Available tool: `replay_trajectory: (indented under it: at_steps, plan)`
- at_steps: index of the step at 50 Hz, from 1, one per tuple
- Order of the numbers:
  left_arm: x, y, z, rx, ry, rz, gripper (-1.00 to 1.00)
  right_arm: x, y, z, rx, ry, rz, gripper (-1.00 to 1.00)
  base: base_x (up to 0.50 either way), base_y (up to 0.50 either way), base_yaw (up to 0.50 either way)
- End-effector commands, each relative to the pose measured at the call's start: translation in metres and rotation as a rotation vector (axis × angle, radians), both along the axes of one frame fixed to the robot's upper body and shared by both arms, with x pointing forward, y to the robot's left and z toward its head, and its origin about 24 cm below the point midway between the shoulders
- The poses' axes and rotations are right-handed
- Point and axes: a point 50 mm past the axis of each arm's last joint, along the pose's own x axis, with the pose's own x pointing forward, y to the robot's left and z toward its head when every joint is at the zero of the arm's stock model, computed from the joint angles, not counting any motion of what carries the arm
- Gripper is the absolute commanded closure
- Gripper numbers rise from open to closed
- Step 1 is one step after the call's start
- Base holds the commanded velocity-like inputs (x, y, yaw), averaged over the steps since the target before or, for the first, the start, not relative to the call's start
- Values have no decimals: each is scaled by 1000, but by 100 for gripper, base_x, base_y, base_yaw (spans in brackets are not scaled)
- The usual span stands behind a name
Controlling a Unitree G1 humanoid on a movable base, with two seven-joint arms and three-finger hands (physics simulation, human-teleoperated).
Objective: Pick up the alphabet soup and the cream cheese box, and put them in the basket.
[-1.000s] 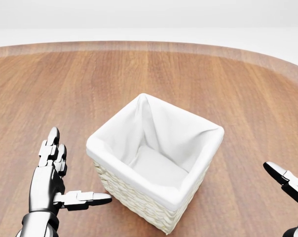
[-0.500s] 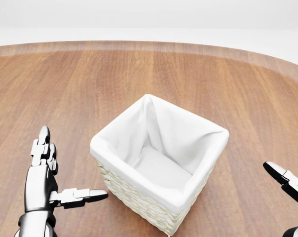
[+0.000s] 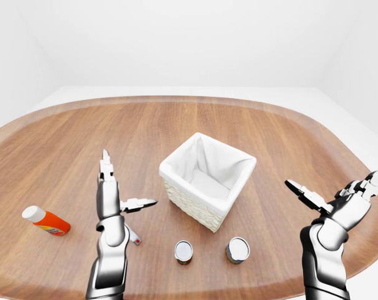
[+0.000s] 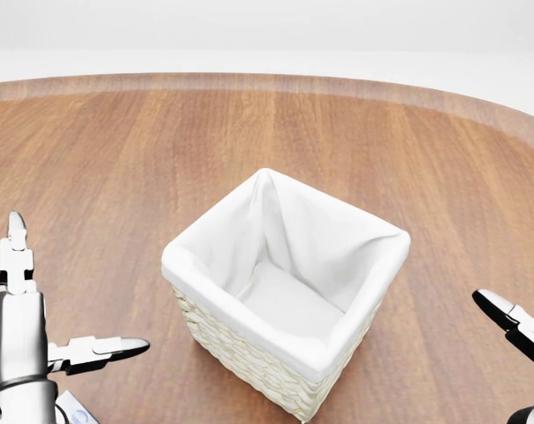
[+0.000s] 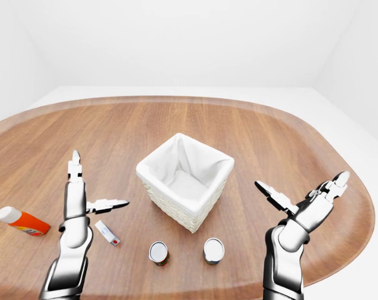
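A square wicker basket (image 3: 207,181) with a white cloth liner folded over its rim stands near the middle of a rounded wooden table (image 3: 176,125) with a lengthwise grain; the liner sags in soft creases and the basket holds nothing. Below the basket in the eye views stand two short metal cans, upright, their pale round tops facing up: the left can (image 5: 158,252) and the right can (image 5: 213,250), near each other but apart; either may be the alphabet soup, as no label can be read from here. A small flat white box (image 5: 107,232) with a red mark lies on the wood just right of the left forearm, possibly the cream cheese box, though too small to confirm. An orange bottle (image 3: 45,220) with a white cap lies on its side at the left edge of the table. The left hand (image 3: 114,201), chrome and jointed, is raised over the table with fingers spread, two pointing up and the thumb out toward the basket, touching nothing. The right hand (image 3: 336,201) is likewise splayed and empty, well right of the basket. Against the head view of half a second ago, the left hand now sits further left, while the basket and right hand are unchanged.
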Motion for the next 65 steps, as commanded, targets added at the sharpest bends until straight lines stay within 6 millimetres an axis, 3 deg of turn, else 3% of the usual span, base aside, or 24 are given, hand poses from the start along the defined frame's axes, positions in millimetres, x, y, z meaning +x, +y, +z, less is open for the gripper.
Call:
replay_trajectory:
  at_steps: [1, 4, 6, 10, 19, 24, 28, 35, 42, 47, 54, 56, 65]
  plan:
    - [-16, 3, 15, 245, -4, 5, -100, -1, 1, 1, -6, 0, 1, -100, 0, 0, 0]
    - [-18, 0, 26, 350, -32, 17, -100, -1, 1, 0, -2, 2, 0, -100, 0, 0, 0]
    - [-22, -8, 38, 509, -70, 25, -100, -1, 1, 2, -5, -5, 1, -100, 0, 0, 0]
    - [-23, -17, 46, 632, -88, 36, -100, 0, 1, 1, -3, -3, 1, -100, 0, 0, 0]
    - [-27, -23, 52, 816, -87, 69, -100, 1, 1, -1, -5, 8, 2, -100, 0, 0, 0]
    - [-27, -24, 64, 871, -102, 85, -100, 1, 1, -2, -7, 12, 3, -100, 0, 0, 0]
    - [-27, -33, 64, 950, -1, 22, -100, 1, 1, -1, -10, 9, 4, -100, 0, 0, 0]
    - [-24, -34, 59, 891, 37, -15, -100, 2, 1, -2, -7, 14, 4, -100, 0, 0, 0]
    - [-21, -32, 57, 1042, 53, 24, -100, 2, 1, -1, -6, 11, 4, -100, 0, 0, 0]
    - [-21, -32, 49, 1053, 79, 22, -100, 2, 0, -2, -2, 11, 3, -100, 0, 0, 0]
    - [-22, -31, 57, 1023, 72, 25, -100, 1, 1, 0, -6, 5, 3, -100, 0, 0, 0]
    - [-23, -31, 70, 968, 44, 17, -100, 1, 1, -1, -8, 9, 3, -100, 0, 0, 0]
    - [-23, -31, 71, 967, 41, 13, -100, 1, 1, -1, -8, 9, 3, -100, 0, 0, 0]
